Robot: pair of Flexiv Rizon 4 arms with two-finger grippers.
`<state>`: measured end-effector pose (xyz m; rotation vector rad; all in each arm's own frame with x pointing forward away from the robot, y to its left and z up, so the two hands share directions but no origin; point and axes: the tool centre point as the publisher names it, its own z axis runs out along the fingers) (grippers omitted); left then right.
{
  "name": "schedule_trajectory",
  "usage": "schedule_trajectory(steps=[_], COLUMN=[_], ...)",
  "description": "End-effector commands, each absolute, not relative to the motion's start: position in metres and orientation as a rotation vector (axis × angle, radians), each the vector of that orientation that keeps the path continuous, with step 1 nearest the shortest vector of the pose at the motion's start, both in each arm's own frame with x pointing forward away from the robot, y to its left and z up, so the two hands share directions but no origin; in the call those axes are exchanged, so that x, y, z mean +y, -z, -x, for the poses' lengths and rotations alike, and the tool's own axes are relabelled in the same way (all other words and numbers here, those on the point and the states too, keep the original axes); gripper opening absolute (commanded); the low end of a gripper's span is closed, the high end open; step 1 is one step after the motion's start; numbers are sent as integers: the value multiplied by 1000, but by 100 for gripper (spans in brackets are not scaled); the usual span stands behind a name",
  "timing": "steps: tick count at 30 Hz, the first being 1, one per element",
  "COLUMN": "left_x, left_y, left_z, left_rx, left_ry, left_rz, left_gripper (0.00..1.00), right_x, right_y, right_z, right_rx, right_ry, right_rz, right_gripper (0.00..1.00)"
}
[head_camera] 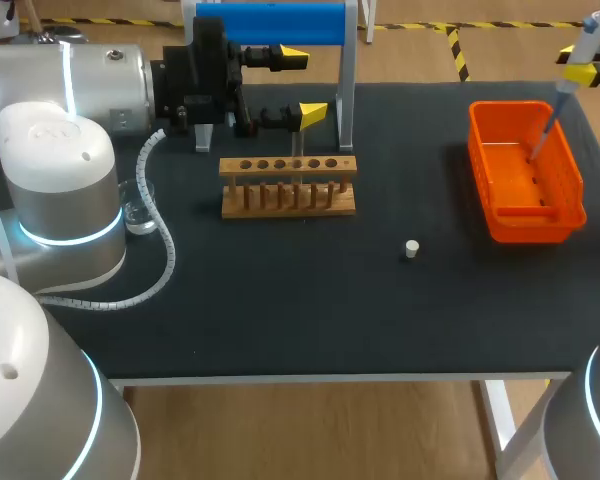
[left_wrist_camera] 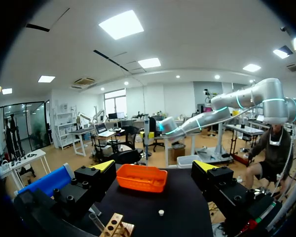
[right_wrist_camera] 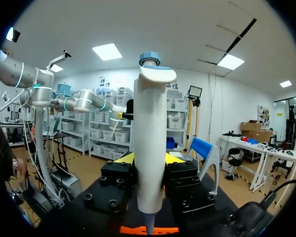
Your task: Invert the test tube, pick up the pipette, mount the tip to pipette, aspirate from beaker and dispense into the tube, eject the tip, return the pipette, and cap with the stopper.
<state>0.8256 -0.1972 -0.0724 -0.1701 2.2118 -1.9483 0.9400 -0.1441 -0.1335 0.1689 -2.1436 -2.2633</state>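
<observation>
A white pipette (right_wrist_camera: 149,133) with a blue cap stands upright in my right gripper (right_wrist_camera: 149,160), which is shut on its body. In the head view that pipette (head_camera: 570,85) hangs at the far right, its thin tip over the orange bin (head_camera: 570,175). My left gripper (head_camera: 303,85) is open and empty, just behind the wooden tube rack (head_camera: 288,185). A clear test tube (head_camera: 298,152) stands in the rack. The glass beaker (head_camera: 137,205) is at the left beside my left arm. A small white stopper (head_camera: 411,248) lies on the mat. From the left wrist, the bin (left_wrist_camera: 142,177) and stopper (left_wrist_camera: 161,213) lie ahead of the open left gripper (left_wrist_camera: 154,167).
A metal stand with a blue top (head_camera: 270,22) rises at the back, right behind my left gripper. A white coiled cable (head_camera: 160,260) trails over the mat at the left. The black mat (head_camera: 310,310) ends at the table's front edge.
</observation>
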Motion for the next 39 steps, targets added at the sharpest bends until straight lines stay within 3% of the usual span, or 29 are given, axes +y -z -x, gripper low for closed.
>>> schedule_trajectory(steps=[1, 24, 39], left_x=[-197, -197, -299], left_y=[73, 73, 35], left_z=[-826, -826, -887], left_rx=[2210, 2210, 2180], left_ry=[1951, 1951, 1876], left_rz=[168, 168, 230], left_gripper=[100, 100, 100], right_x=[-151, -152, -152], right_y=[136, 136, 136], right_z=[-944, -944, -944], right_rx=[-2139, -2155, -2155], right_ry=[2252, 2243, 2243], right_rz=[-186, -179, -179], right_gripper=[0, 0, 0])
